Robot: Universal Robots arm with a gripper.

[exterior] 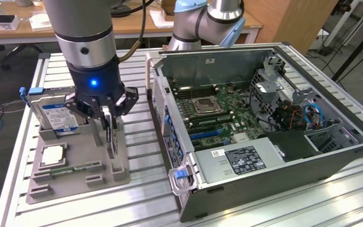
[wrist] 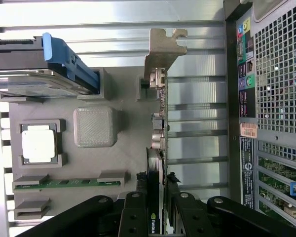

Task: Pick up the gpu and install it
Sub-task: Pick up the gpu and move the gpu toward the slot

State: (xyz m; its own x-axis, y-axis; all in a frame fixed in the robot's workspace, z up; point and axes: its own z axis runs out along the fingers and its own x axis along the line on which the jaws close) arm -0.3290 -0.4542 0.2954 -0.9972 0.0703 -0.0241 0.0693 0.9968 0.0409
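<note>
Wrist view: your gripper clamps the thin, flat gpu, standing on edge at the edge of the matte grey tray nearest the perforated metal case.

One tray carries one gpu, one hard drive, one processor, one memory stick; one open computer case stands alongside.

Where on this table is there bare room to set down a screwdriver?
Free: the table strip between the gray tray and the computer case. Crowded: the tray, where the gripper grips the graphics card beside the hard drive.
</note>
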